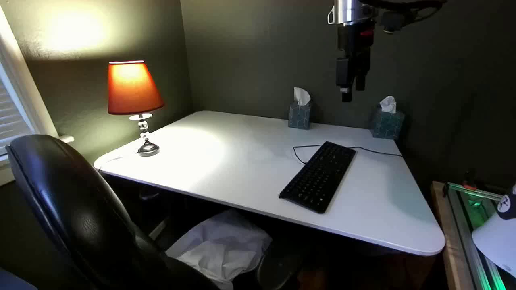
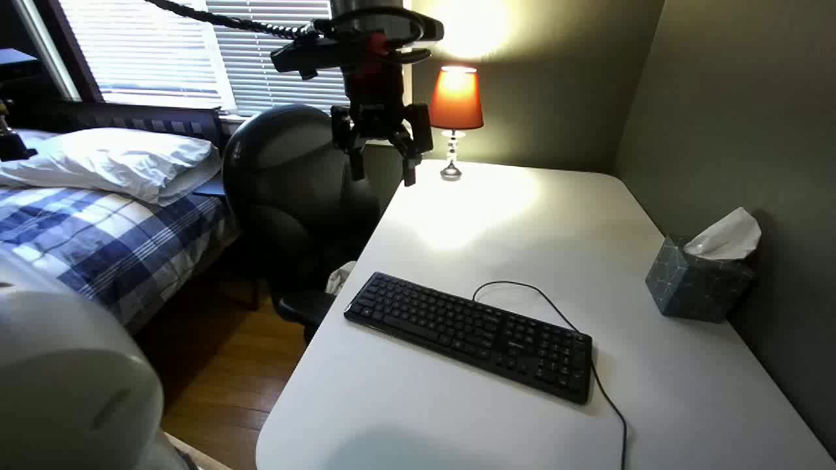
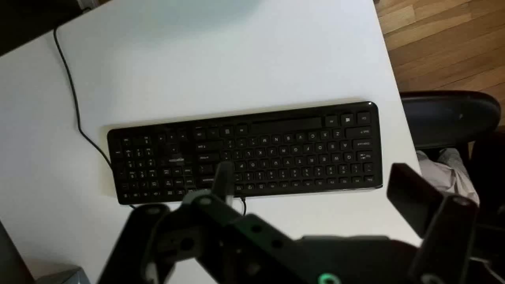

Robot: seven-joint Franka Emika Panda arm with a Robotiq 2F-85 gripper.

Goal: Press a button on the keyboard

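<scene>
The fingers (image 3: 412, 199) hang spread apart, apparently well above the black keyboard (image 2: 470, 334) on the desk (image 1: 238, 161).

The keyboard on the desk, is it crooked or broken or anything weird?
The keyboard looks turned sideways: a short end, not a long side, faces the edge of the desk beside the chair. Its cable seems to run under one corner, too. I see no spill or damage.

The keyboard (image 3: 244, 154) bears QWERTY letters (image 3: 299, 161) and a Windows logo (image 3: 347, 119)
</scene>
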